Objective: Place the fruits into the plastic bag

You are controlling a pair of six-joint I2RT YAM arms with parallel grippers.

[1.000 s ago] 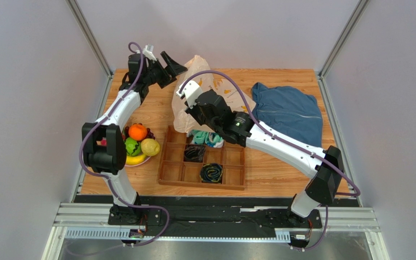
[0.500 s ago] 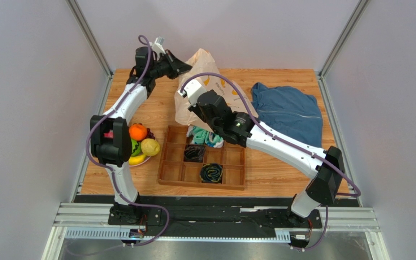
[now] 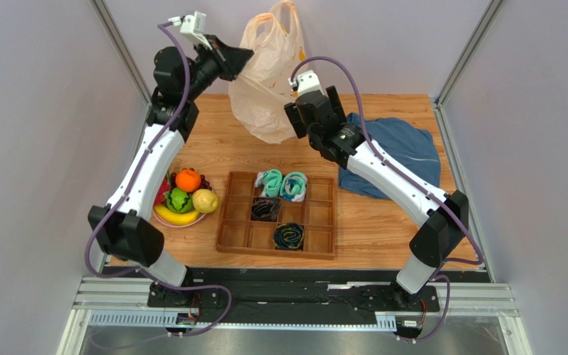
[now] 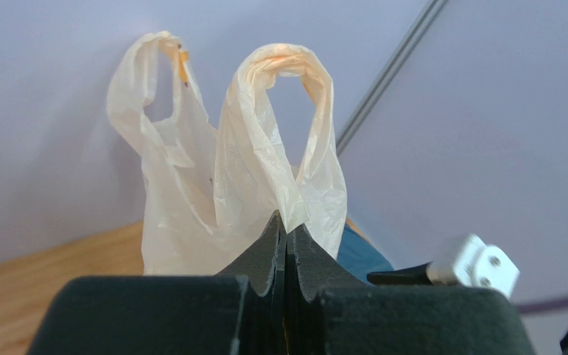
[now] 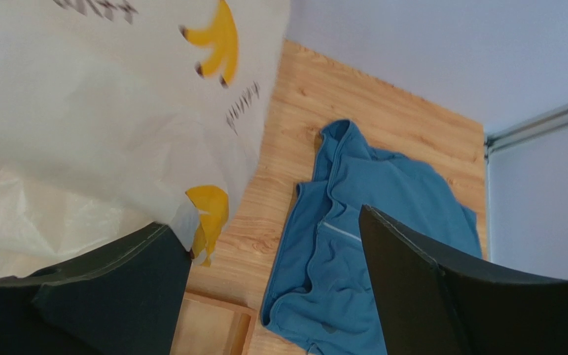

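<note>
Cream-white plastic bag (image 3: 268, 81) is hanging up beyond the far edge of the wooden tray (image 3: 316, 240). We can't tell whether its bottom is touching the counter (image 3: 213, 148).

Left tool (image 3: 244, 55) is carrying it. The jaws are pressing fully together on the plastic just under the handles, and in the left wrist view both loops are standing up above the closed tips.

Right tool (image 3: 308, 120) is sitting just beside the bag, on the side facing the blue garment (image 3: 398, 151), further from the tray than the garment's near hem. Its jaws are standing wide and gripping nothing. In the right wrist view we're seeing the bag's banana-printed corner lying next to one finger (image 5: 116, 281); contact is unclear.

Fruits are all sitting out of the bag, piled on a plate (image 3: 185, 224) just beside the tray on the left arm's side:
- orange (image 3: 188, 180)
- lemon (image 3: 205, 200)
- green melon (image 3: 180, 200)
- banana (image 3: 177, 217)
- grapes (image 3: 205, 181), peeking out behind the orange
- dragon fruit (image 3: 162, 194), mostly hiding behind the left arm

Tray compartments are holding rolled socks: teal ones (image 3: 279, 185) in the far row and dark ones (image 3: 265, 210) nearer us.
</note>
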